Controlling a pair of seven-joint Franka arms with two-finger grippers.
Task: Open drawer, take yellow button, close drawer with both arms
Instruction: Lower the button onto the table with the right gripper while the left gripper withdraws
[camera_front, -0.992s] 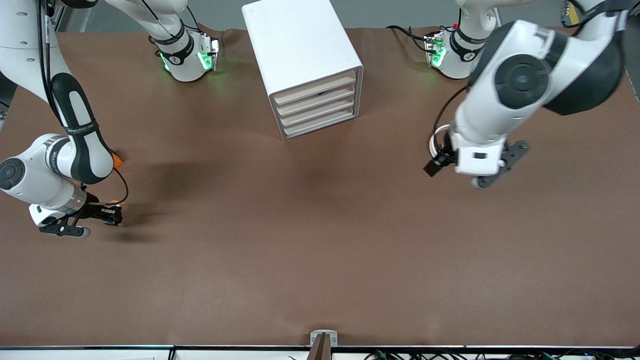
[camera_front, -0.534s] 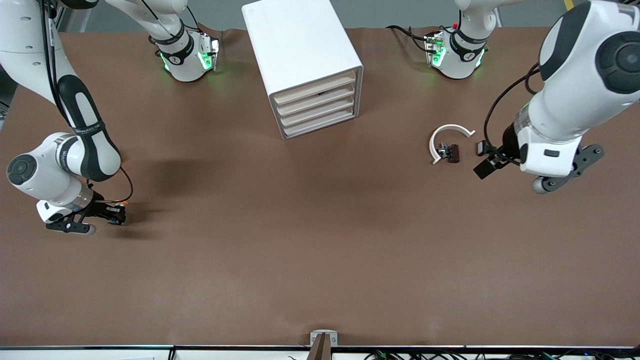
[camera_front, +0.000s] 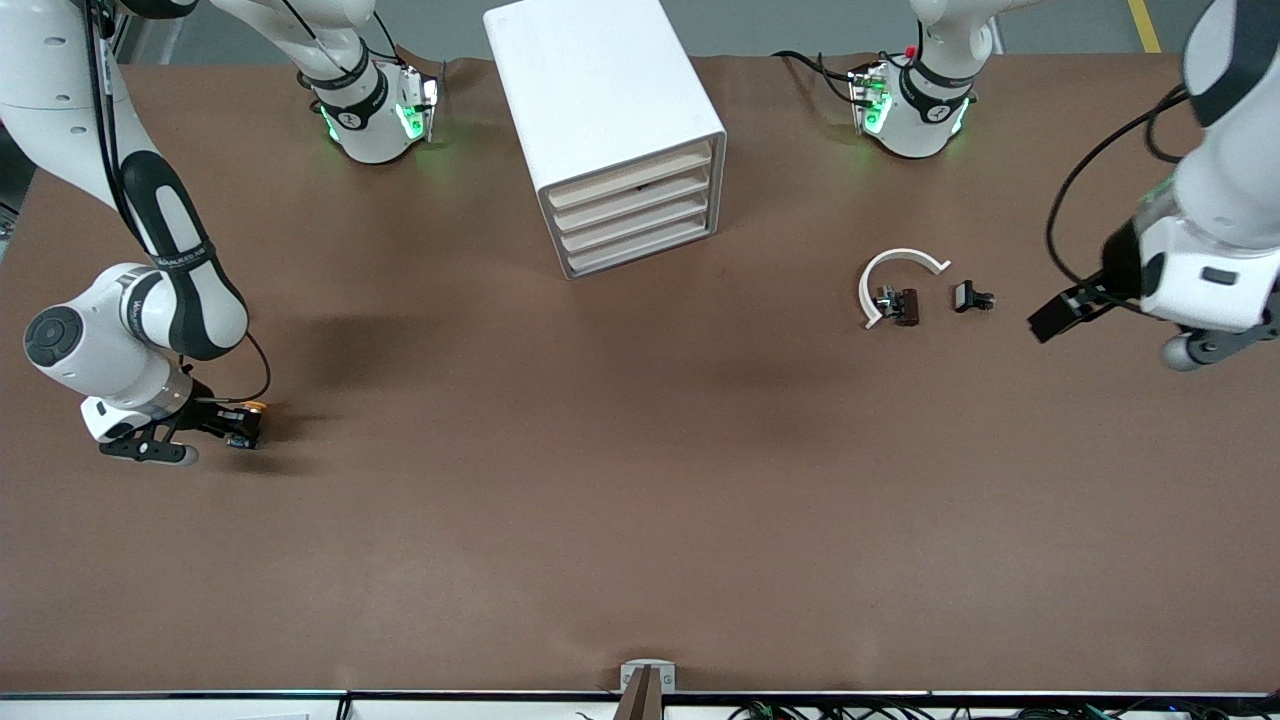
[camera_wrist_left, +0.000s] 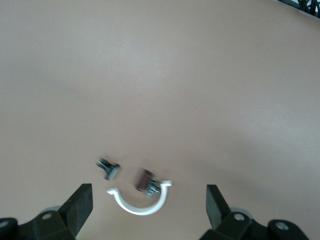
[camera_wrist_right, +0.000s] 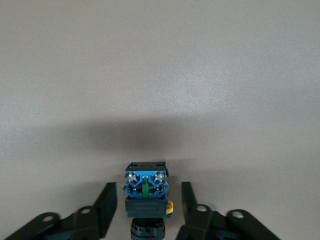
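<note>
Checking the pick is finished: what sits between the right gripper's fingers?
The button stands on the table between the right gripper's parted fingers, blue base showing. Its orange cap is mostly covered.

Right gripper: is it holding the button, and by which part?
No. The right gripper is open, its fingers apart from the button, which sits on the table between them. The left gripper is open and holds nothing.

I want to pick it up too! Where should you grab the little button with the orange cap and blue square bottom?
Grab the little button with the orange cap and blue square bottom by its two flat blue sides, coming straight down from above. It lies on the brown table between the right gripper's open fingers.
</note>
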